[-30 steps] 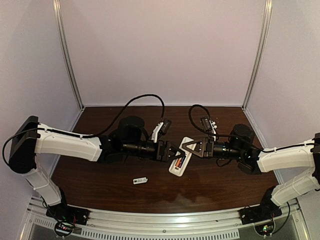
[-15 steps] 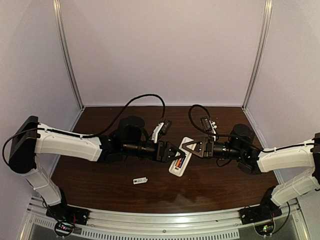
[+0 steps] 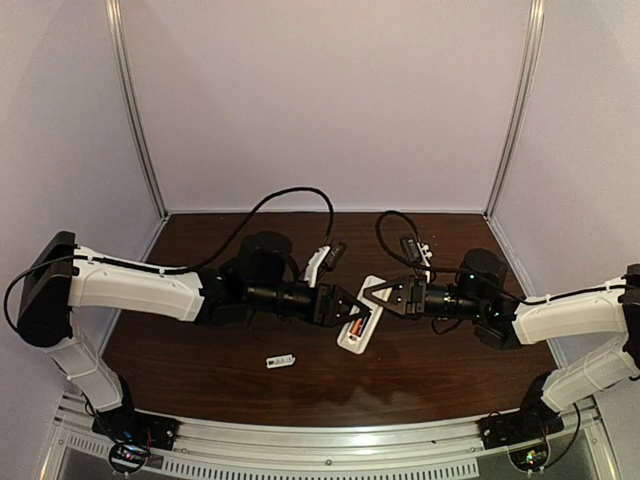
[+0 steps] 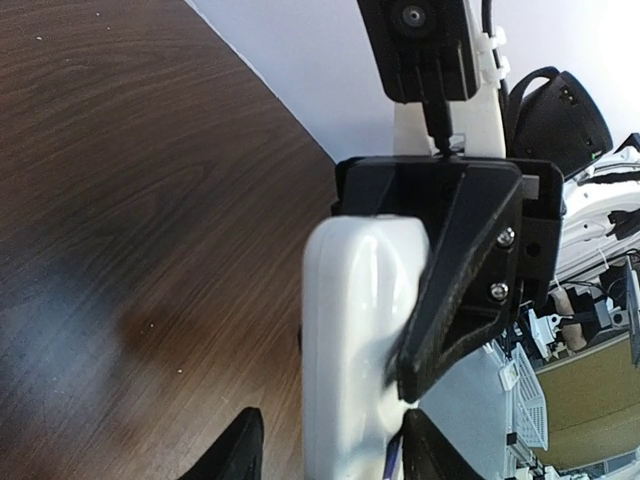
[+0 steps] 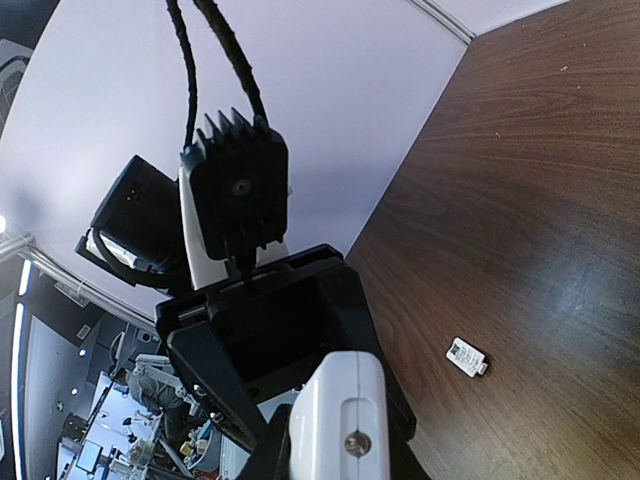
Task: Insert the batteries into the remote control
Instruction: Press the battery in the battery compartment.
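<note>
The white remote control (image 3: 366, 304) is held above the table's middle, back side up. My right gripper (image 3: 373, 291) is shut on its far end; in the right wrist view (image 5: 338, 452) the remote (image 5: 340, 400) fills the gap between my fingers. An orange battery (image 3: 356, 325) lies in the recess. My left gripper (image 3: 351, 319) is open, its fingertips straddling the remote's near end (image 4: 350, 340). A sliver of the purple battery (image 4: 393, 462) shows between the remote and my left gripper's (image 4: 330, 455) right fingertip (image 4: 430, 452).
The small white flat cover piece (image 3: 281, 361) lies on the dark wooden table (image 3: 200, 340) near the front left, also seen in the right wrist view (image 5: 466, 356). Pale walls and metal posts close the back and sides.
The left gripper has stayed in place at the remote. The right gripper still holds the remote in nearly the same place.
</note>
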Robot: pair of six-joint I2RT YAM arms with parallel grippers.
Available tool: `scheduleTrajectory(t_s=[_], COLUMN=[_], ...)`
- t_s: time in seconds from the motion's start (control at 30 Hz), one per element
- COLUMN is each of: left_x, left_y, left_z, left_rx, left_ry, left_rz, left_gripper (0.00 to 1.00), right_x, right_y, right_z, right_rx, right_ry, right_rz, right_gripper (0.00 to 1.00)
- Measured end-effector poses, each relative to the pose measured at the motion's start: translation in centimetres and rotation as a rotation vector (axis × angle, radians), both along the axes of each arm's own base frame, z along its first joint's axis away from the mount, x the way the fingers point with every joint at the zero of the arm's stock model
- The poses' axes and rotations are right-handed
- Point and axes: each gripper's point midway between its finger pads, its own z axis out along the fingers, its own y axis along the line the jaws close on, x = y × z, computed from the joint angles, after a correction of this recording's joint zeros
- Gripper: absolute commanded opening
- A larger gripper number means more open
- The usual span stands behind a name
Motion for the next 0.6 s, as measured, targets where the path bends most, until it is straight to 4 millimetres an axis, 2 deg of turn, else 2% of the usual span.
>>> scheduleTrajectory(t_s=[0.6], left_x=[0.00], left_y=[-0.61], left_z=[0.14], left_rx=[0.108], left_ry=[-0.104], left_rz=[0.022], left_gripper=[0.37], right_x=[0.46], right_y=[-0.23], right_z=[-0.14], right_rx=[0.009], right_ry=[0.056], right_rz=[-0.016], right_gripper=[0.00])
